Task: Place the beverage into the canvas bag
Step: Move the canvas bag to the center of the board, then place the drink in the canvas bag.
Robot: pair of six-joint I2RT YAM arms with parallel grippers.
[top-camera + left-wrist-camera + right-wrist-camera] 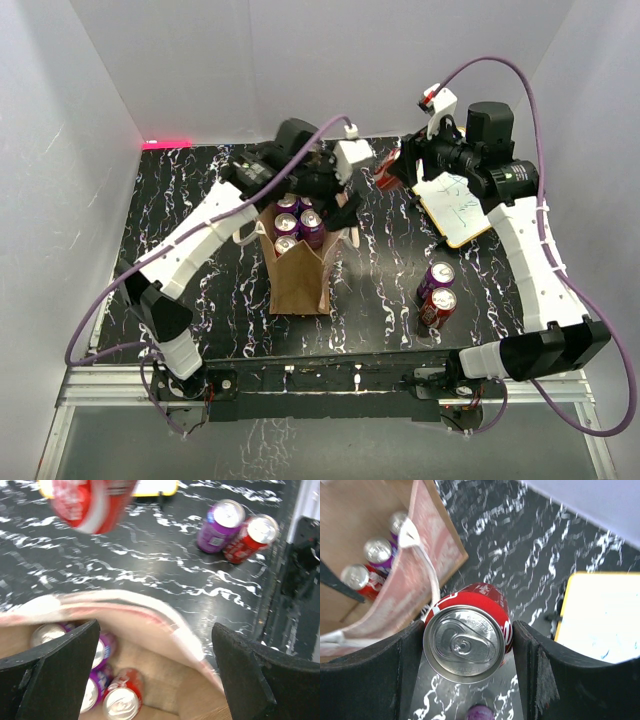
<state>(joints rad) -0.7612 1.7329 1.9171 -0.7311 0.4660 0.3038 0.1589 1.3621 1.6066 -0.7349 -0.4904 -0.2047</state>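
— Now, report task progress.

— Partly complete. The tall brown kraft-coloured canvas bag point(298, 280) stands upright on the black white-veined table point(380, 290) with its mouth open. Several purple and red cans point(297, 225) already stand on its floor. One red aluminium beverage can point(465, 640) is in hand and not yet inside. A purple can point(437, 278) and a second red can point(438, 307) stand touching each other on the table near my right arm, well apart from the bag. In my judgement, what remains is to deliver the held can, then those two.

— State of the jaws?

— My right gripper point(469, 650) is clamped on the red aluminium beverage can, one finger on each side of its body, lid facing the wrist camera. My left gripper point(155, 630) has its jaws spread wide above the bag's mouth. The bag's rim runs between them, but that view is blurred, so I cannot tell whether either finger touches it.

— Position of the held can relative to the bag?

— Just beside the bag and outside its wall, next to a cream loop handle point(431, 577). It sits between the bag and a yellow-edged white board point(600, 615). It is not over the opening. The next move calls for carrying it across the rim and lowering it onto free floor. Risks: snagging the handle or knocking over the packed cans.
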